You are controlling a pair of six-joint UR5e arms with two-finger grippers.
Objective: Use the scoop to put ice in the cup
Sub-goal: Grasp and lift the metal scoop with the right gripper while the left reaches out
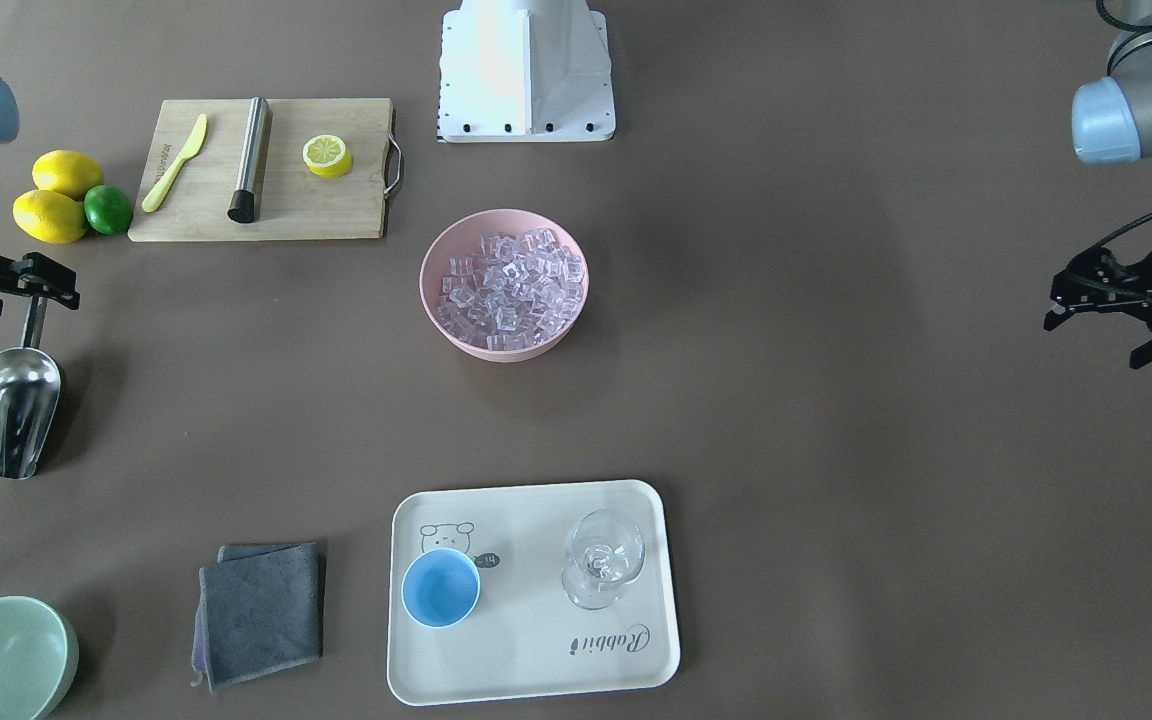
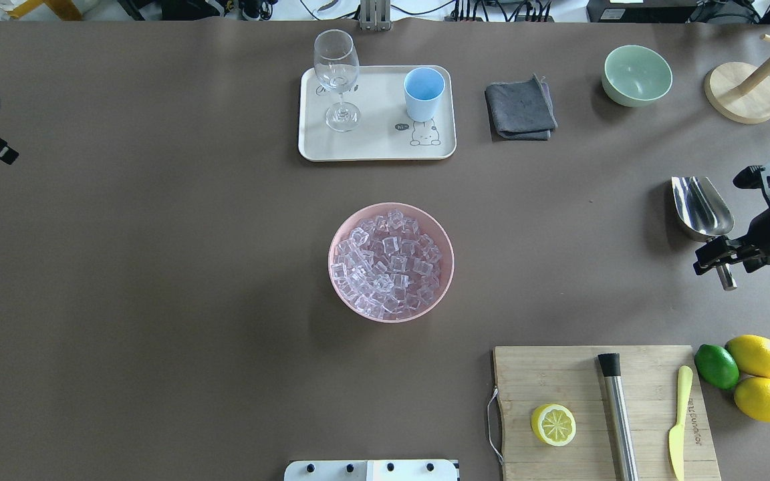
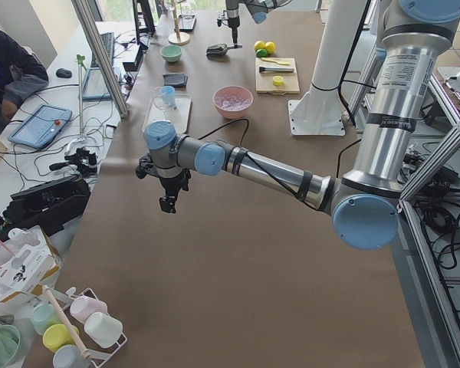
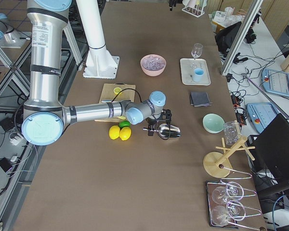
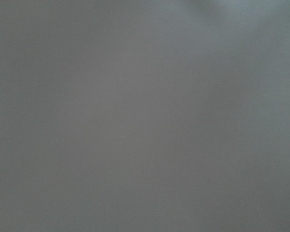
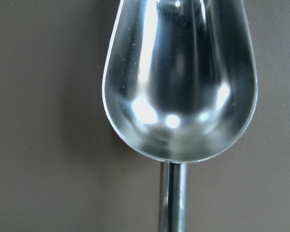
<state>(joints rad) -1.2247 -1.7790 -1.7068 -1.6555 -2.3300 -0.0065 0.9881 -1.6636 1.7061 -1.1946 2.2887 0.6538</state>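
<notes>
1. A brown table [image 1: 836, 450] fills the front-facing view. Mid-table, the pink bowl [image 1: 496, 350] is heaped with ice [image 1: 511, 290]. The cup [image 1: 440, 588] stands empty on the white tray [image 1: 516, 650] at the operators' edge, beside a stemmed glass [image 1: 602, 560]. At the robot's right end the right gripper [image 1: 36, 290] is open at the handle of the scoop [image 1: 16, 410]. At the opposite end the left gripper [image 1: 1096, 335] hangs with fingers spread, holding nothing.
2. Overhead, the scoop's trough points toward the operators' edge. Whether the scoop rests on the table or sits just above it is hard to say.
3. From the left end, the left gripper points down over bare table.
4. From the right end, the scoop sits between the lemons [image 4: 114, 132] and a green bowl [image 4: 213, 122].
5. The left wrist camera shows only blurred grey surface.
6. The right wrist camera looks into the scoop's shiny trough, which holds no ice; the handle runs to the bottom edge
</notes>
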